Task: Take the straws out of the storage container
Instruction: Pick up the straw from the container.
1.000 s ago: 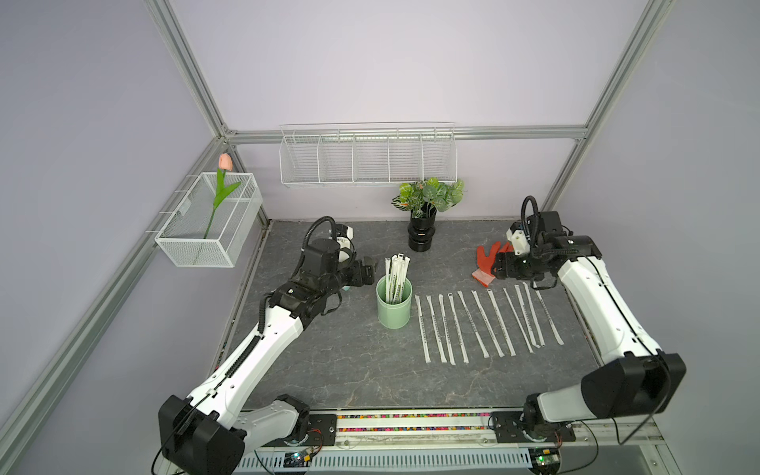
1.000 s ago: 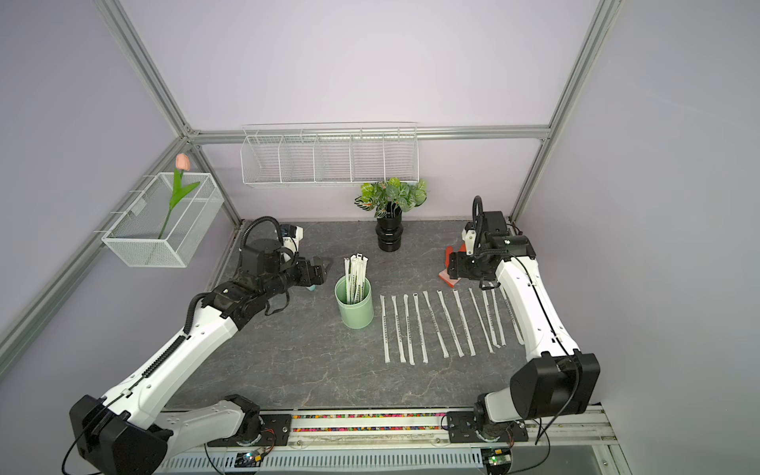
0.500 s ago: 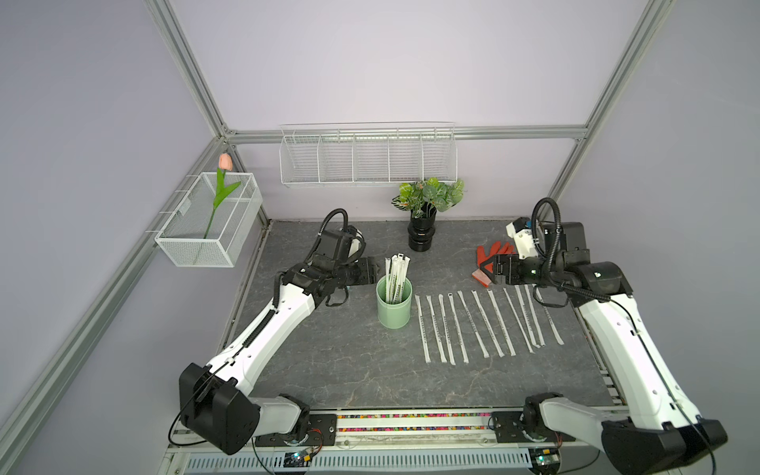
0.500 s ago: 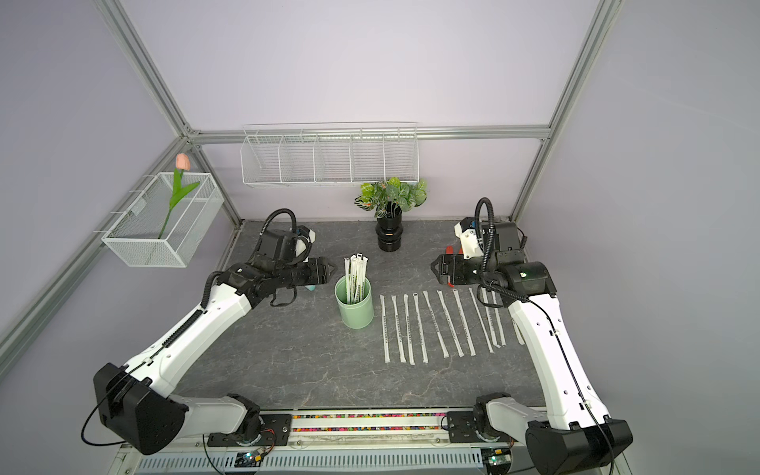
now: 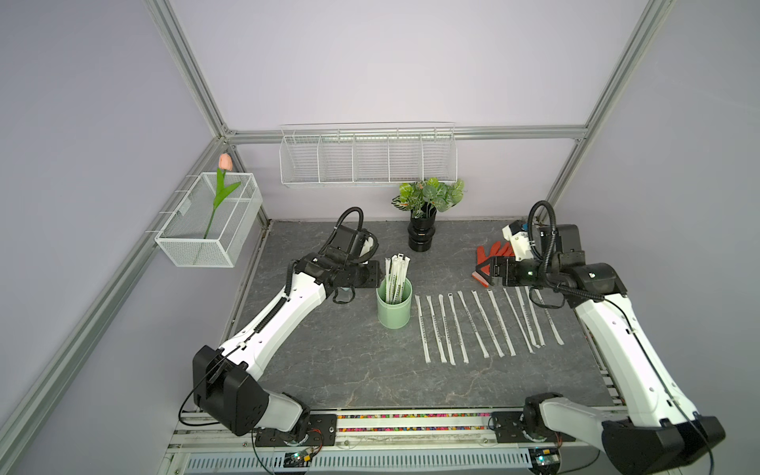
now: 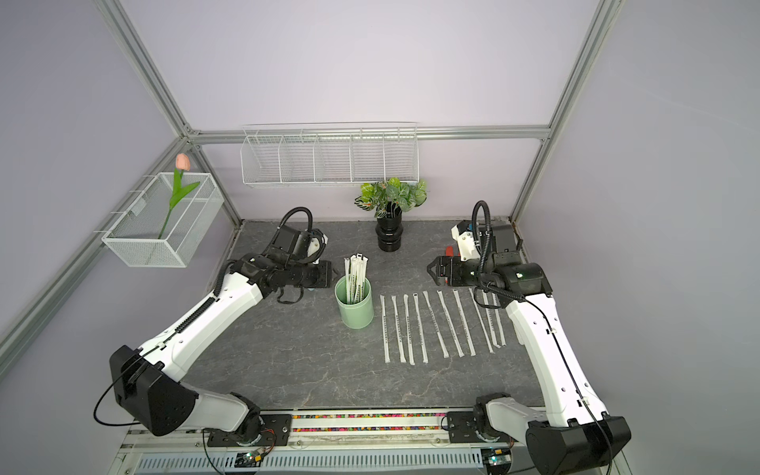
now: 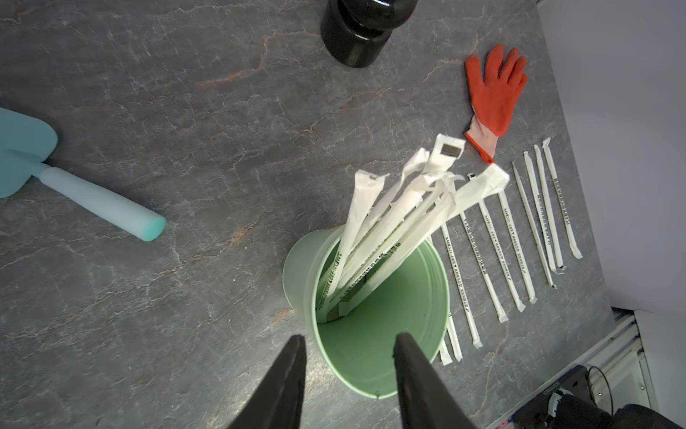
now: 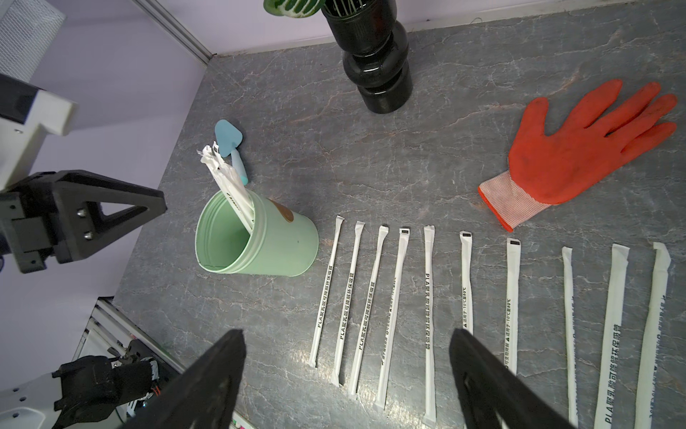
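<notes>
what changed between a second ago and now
The left hand moved in to the mint cup and narrowed its jaws, which are still higher than the cup's rim; no grip shows yet. The right hand shifted slightly toward the cup, open and empty, as its arm swung round. The cup, the straws in the cup and the laid-out straws stayed put.

A pale mint-green cup (image 5: 394, 308) stands upright on the grey tabletop (image 5: 349, 370). White paper-wrapped straws (image 5: 395, 273) with small dark print lean bunched against one side of it, their tops well above the rim. Just beside the cup, more wrapped ones (image 5: 485, 325) lie flat in a row, side by side.
</notes>
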Robot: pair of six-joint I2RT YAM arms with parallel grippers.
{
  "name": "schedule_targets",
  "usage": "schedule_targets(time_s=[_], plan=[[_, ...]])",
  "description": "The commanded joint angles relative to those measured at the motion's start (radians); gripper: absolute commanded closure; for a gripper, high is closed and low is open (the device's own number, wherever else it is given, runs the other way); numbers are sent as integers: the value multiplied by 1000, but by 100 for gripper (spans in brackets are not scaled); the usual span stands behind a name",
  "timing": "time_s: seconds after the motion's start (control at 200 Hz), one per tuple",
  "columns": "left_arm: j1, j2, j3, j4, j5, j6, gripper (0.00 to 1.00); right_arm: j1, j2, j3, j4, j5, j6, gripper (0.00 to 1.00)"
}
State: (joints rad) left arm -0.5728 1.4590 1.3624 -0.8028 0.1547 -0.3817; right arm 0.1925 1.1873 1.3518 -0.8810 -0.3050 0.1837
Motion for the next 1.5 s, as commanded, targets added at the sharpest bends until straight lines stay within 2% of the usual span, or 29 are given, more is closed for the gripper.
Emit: schedule_targets(time_s=[0.0, 0.15, 0.435, 0.61, 1.295, 1.494], plan=[[-10, 33, 45, -34, -26, 9, 62, 7, 22, 2, 5, -15, 2, 11], [-13, 79, 82, -29, -29, 7, 69, 7, 40, 9, 4, -7, 1, 11], [-27, 184, 186, -51, -42, 27, 71, 7, 84, 16, 2, -8, -7, 11], [-27, 246, 265, -131, -64, 41, 71, 7, 94, 14, 4, -9, -9, 11], [-27, 331, 331, -130, -78, 60, 75, 7, 105, 4, -12, 17, -23, 11], [-27, 344, 351, -135, -78, 64, 83, 7, 109, 0, -12, 23, -26, 11]])
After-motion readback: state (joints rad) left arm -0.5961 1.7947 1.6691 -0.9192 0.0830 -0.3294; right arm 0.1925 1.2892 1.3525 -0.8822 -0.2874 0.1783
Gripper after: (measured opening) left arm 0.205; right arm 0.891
